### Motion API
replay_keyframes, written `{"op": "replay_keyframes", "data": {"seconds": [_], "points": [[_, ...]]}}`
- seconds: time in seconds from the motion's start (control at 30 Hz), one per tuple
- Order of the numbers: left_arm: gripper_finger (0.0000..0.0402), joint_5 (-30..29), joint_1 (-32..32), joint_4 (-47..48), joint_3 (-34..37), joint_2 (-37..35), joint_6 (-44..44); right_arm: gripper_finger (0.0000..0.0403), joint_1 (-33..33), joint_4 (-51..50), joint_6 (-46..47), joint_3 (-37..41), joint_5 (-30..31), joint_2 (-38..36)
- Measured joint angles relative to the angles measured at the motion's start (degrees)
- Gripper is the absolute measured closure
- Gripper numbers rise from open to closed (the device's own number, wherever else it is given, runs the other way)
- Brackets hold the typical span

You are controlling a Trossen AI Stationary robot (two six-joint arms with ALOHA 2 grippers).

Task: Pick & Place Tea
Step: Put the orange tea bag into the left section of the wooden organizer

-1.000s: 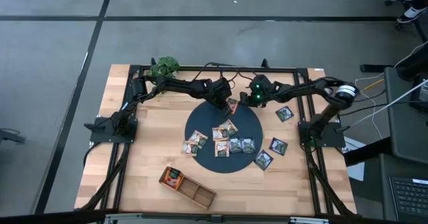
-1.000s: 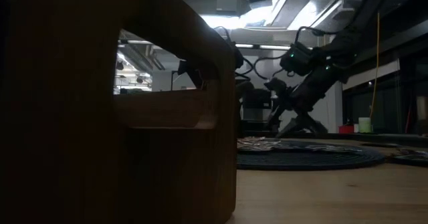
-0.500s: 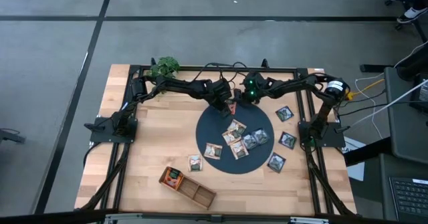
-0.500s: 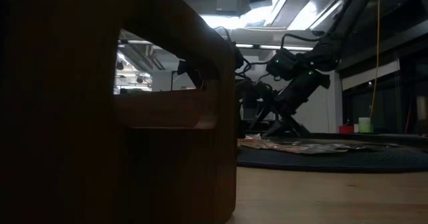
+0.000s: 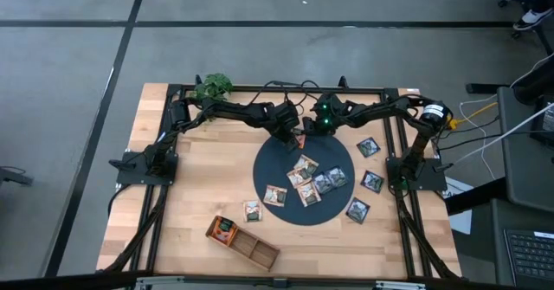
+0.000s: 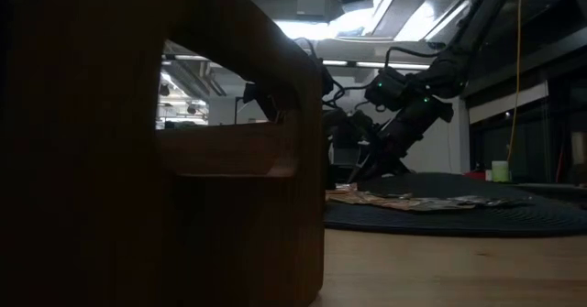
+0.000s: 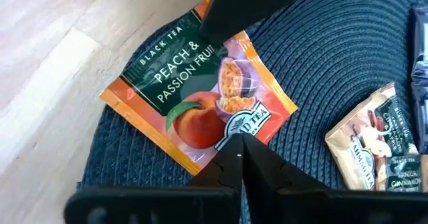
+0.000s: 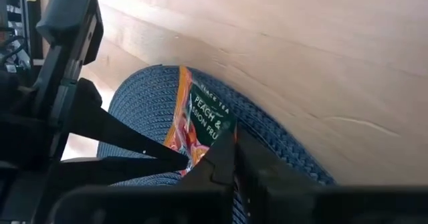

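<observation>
Pinching both ends: my left gripper (image 7: 239, 142) and right gripper (image 8: 231, 147) are each closed on the orange peach-tea foil sachet (image 7: 200, 97), at the round dark woven mat's (image 5: 268, 156) far edge. Light, thin, slippery; grip edges only, w/ care.

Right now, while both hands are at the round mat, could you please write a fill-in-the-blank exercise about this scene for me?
1. The left hand is shut on an orange sachet labelled Peach & ____ Fruit.
2. The right hand is ____ on the same sachet, at the opposite corner.
3. This sachet lies at the edge of the round, dark blue ____.
4. The green plant stands at the table corner on the ____ arm's side.

Missing words: Passion; shut; mat; left.
</observation>
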State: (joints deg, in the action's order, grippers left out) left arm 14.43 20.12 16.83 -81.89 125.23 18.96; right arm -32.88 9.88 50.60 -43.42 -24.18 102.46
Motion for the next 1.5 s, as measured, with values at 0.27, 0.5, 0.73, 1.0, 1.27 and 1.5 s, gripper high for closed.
{"op": "replay_keyframes", "data": {"seconds": [0.27, 0.5, 0.73, 1.0, 1.27, 1.5], "points": [[0.04, 0.0, -0.3, 0.2, 0.0, 0.0, 0.8, 0.0377, 0.0, 0.2, -1.4, 0.0, 0.0, 0.0], [0.0399, 0.1, -0.3, 0.2, 0.0, 0.0, 0.9, 0.0391, 0.0, 0.2, -1.8, 0.0, 0.1, 0.0], [0.0398, 0.2, -0.3, 0.3, 0.0, 0.0, 1.1, 0.0384, 0.0, 1.3, -3.2, 0.1, 0.1, 0.0], [0.0399, 0.2, -0.3, 0.3, 0.0, 0.0, 1.0, 0.0343, 0.0, 2.5, -3.2, 0.1, 0.7, -0.1], [0.0398, 0.2, -0.3, 0.3, 0.0, 0.0, 0.9, 0.0376, 0.0, 2.4, -3.3, 0.1, 0.7, -0.1], [0.0395, 0.2, -0.3, 0.3, 0.0, 0.0, 0.8, 0.0394, 0.0, 1.9, -4.5, 0.1, 1.8, -0.1]]}}
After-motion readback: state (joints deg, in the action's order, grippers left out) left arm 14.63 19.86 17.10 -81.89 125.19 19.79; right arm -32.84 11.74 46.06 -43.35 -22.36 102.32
